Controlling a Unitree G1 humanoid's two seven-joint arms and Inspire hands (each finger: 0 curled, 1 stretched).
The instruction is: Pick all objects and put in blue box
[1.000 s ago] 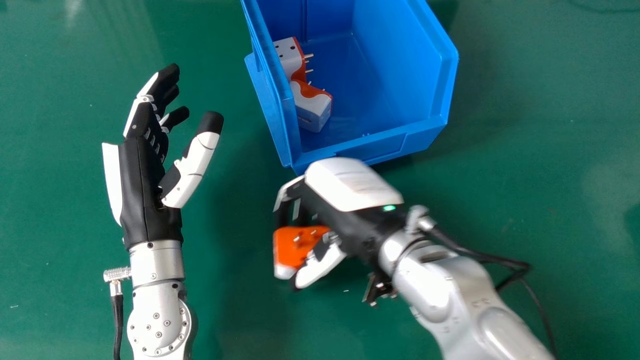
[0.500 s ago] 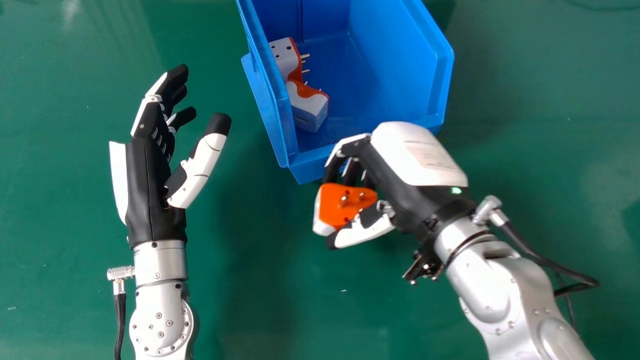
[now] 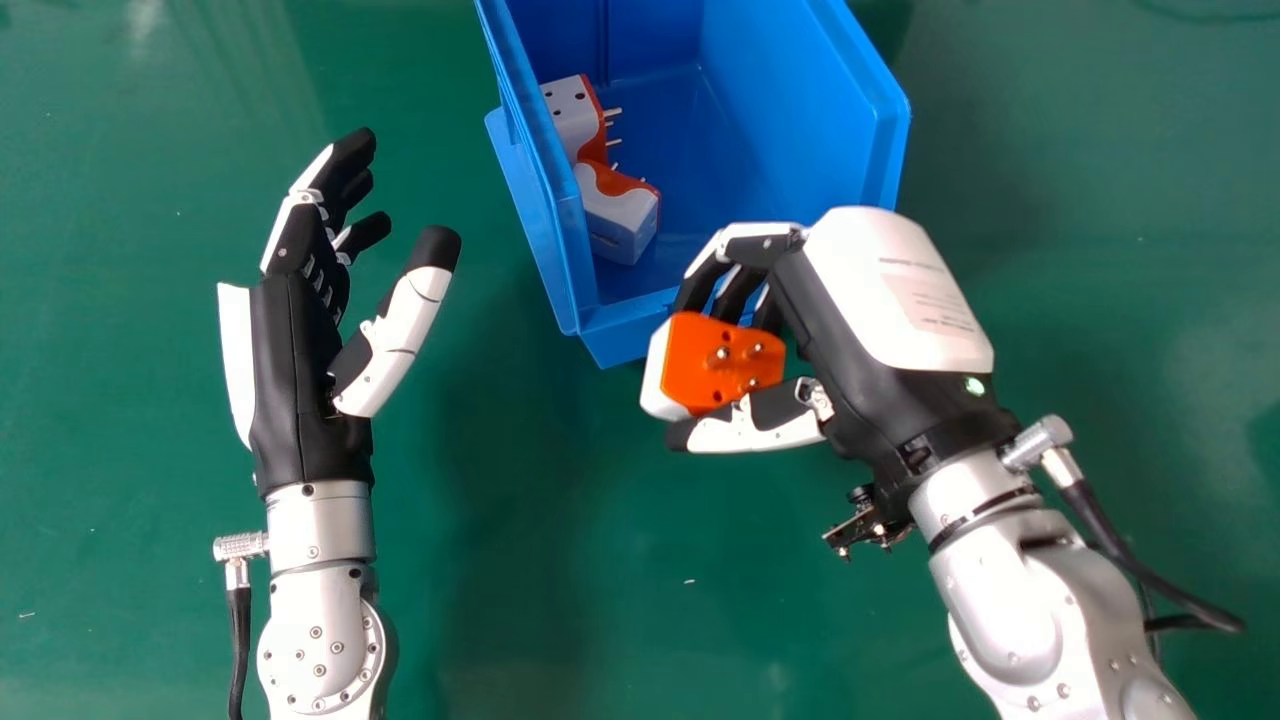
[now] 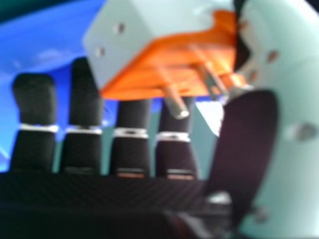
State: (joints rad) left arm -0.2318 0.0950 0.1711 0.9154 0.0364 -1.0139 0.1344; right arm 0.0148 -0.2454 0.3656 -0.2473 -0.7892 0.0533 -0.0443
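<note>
Okay, so you've got your right hand [image 3: 890,290] over at about 3 o'clock in the head view, and it's gripping a white-and-orange plug adapter [image 3: 710,365], fingers curled on one side and thumb on the other. The adapter's orange pin face is turned up toward the head camera, and it's at the 6 o'clock side of the blue box [image 3: 625,335], outside the inner floor. Can't tell you if it's touching the box wall.

The box sits between 12 and 1 o'clock on your green desk [image 3: 560,600]. Inside, you've got two more adapters by the 9 o'clock wall: the upper adapter [image 3: 575,115] has its pins pointing toward 3 o'clock, and the lower adapter [image 3: 620,215] is nearer the front.

Your left hand [image 3: 290,370] is at 9 o'clock, nicely open and holding nothing, thumb well apart from the fingers.
</note>
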